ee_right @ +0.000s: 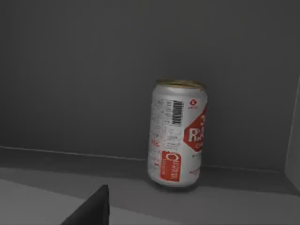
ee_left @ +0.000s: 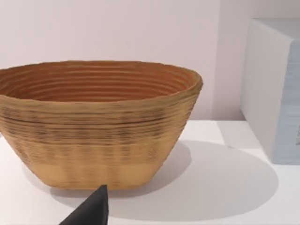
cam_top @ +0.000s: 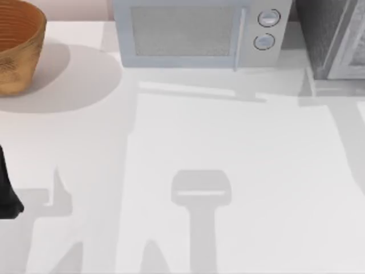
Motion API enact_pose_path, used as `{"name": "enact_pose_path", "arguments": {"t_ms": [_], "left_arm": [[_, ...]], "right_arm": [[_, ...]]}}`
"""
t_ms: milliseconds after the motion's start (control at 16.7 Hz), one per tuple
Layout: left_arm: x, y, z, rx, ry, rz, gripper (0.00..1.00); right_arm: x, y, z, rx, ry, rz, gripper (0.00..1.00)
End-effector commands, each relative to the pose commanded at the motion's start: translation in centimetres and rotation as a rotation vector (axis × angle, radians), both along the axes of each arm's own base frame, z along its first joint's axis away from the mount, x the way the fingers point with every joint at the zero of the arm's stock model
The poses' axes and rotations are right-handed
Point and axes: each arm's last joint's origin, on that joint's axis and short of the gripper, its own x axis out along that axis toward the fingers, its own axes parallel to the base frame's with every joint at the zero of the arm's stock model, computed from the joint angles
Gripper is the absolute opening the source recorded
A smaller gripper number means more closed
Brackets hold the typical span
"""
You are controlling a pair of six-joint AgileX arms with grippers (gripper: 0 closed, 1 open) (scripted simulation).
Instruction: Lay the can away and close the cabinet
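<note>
The can (ee_right: 178, 133), white with red label marks and a dull gold top, stands upright on the floor inside the dark grey cabinet (ee_right: 70, 93), close to its back wall. A dark fingertip (ee_right: 91, 211) of my right gripper shows in front of the can, well apart from it, with nothing held. In the top view the cabinet (cam_top: 325, 34) stands at the table's far right corner, its lighter door panel (cam_top: 355, 40) angled beside it. My left arm (cam_top: 7, 194) is parked at the left edge; its dark fingertip (ee_left: 91, 211) points toward a basket.
A woven wooden basket (cam_top: 14, 48) sits at the far left corner, seen close up as basket (ee_left: 93, 126) in the left wrist view. A pale microwave (cam_top: 199, 31) with two knobs stands at the back centre, between basket and cabinet. The white tabletop (cam_top: 228, 142) carries only arm shadows.
</note>
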Motion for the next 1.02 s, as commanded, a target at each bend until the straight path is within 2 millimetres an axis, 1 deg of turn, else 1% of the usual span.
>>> {"name": "enact_pose_path", "arguments": {"t_ms": [180,300,480,660,780,840,960,1020], "left_arm": [[0.0,0.0,0.0,0.000,0.000,0.000,1.00],[0.0,0.0,0.0,0.000,0.000,0.000,1.00],[0.0,0.0,0.0,0.000,0.000,0.000,1.00],[0.0,0.0,0.0,0.000,0.000,0.000,1.00],[0.0,0.0,0.0,0.000,0.000,0.000,1.00],[0.0,0.0,0.0,0.000,0.000,0.000,1.00],[0.0,0.0,0.0,0.000,0.000,0.000,1.00],[0.0,0.0,0.0,0.000,0.000,0.000,1.00]], "right_arm": [[-3.8,-0.5,-6.5,0.001,0.015,-0.005,1.00],[-5.4,-0.8,-11.5,0.007,0.037,-0.012,1.00],[-6.8,-1.1,-19.3,0.021,0.080,-0.026,1.00],[-7.2,-1.3,-26.3,0.038,0.129,-0.042,1.00],[-7.1,-1.4,-30.0,0.048,0.159,-0.052,1.00],[-7.0,-1.4,-31.5,0.053,0.171,-0.056,1.00],[-6.9,-1.5,-33.5,0.059,0.187,-0.062,1.00],[-6.9,-1.5,-34.0,0.061,0.193,-0.064,1.00]]}}
